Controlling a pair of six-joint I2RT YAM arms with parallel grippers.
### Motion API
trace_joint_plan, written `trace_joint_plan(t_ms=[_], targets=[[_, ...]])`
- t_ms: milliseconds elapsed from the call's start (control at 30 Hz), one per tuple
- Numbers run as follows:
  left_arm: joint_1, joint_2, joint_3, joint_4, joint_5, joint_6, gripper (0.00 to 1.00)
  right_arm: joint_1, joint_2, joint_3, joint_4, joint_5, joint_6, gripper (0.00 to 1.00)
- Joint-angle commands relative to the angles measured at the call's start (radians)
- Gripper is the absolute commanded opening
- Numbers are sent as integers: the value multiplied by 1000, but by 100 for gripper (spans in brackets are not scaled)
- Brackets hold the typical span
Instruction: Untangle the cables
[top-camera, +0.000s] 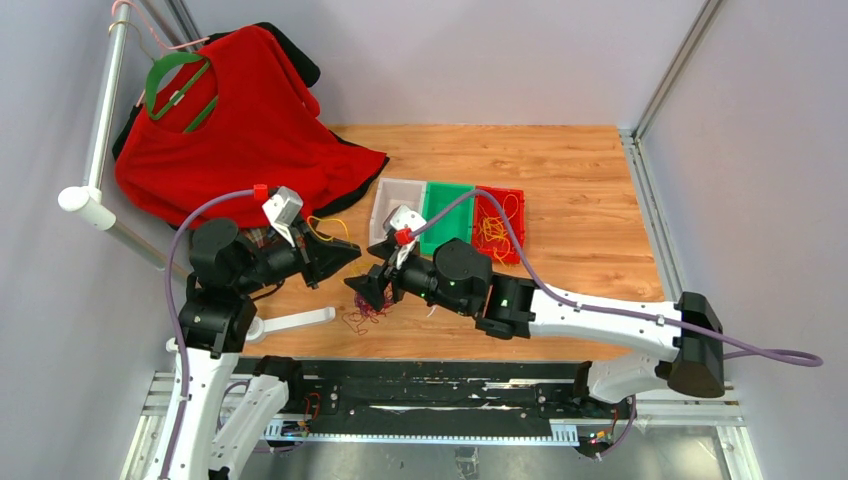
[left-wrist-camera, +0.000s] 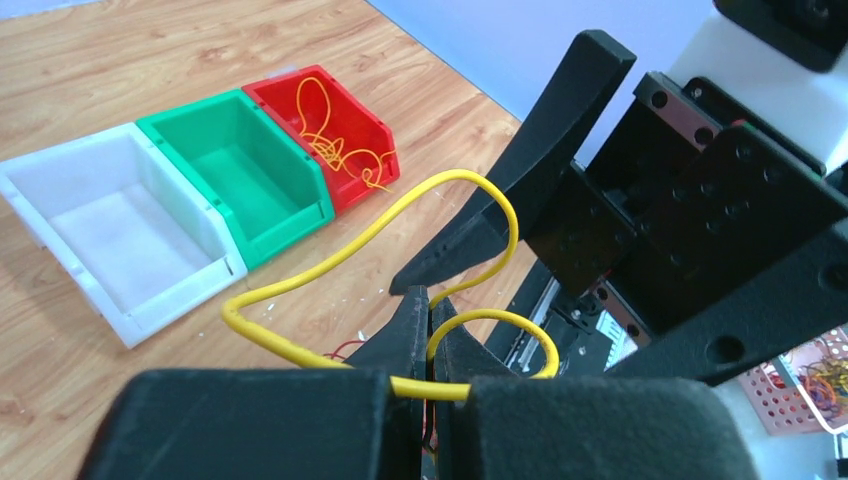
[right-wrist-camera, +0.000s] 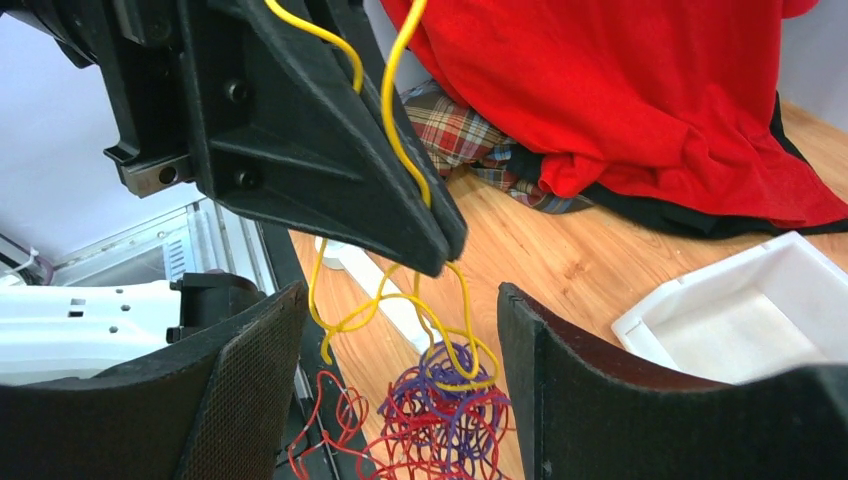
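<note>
My left gripper (left-wrist-camera: 430, 302) is shut on a thin yellow cable (left-wrist-camera: 330, 250), which loops up and around its closed fingertips. In the right wrist view that yellow cable (right-wrist-camera: 345, 315) hangs from the left gripper's fingers (right-wrist-camera: 330, 150) down into a curly tangle of red and purple cables (right-wrist-camera: 450, 420) lifted off the wood. My right gripper (right-wrist-camera: 400, 295) stands open on either side of this hanging tangle, with nothing pinched. From above, the left gripper (top-camera: 352, 256) and right gripper (top-camera: 362, 290) meet left of the table's middle, over the tangle (top-camera: 368, 316).
A white bin (top-camera: 398, 200), a green bin (top-camera: 447, 215) and a red bin (top-camera: 515, 230) holding yellow cables sit in a row at mid-table. A red shirt (top-camera: 240, 130) on a green hanger drapes from the left rack. A white bar (top-camera: 295, 320) lies near the front edge.
</note>
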Motion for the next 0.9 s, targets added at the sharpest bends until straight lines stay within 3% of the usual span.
trace_joint_plan(t_ms=[0, 433, 667, 867], targets=[[-6, -5, 30, 0, 18, -25, 1, 25, 45, 46, 79, 78, -37, 70], [-6, -20, 57, -10, 66, -73, 1, 25, 76, -4, 173, 293, -3, 68], [-6, -20, 70, 15, 90, -123, 1, 22, 154, 16, 173, 288, 34, 69], [-6, -5, 121, 44, 107, -169, 1, -3, 182, -69, 204, 228, 132, 66]])
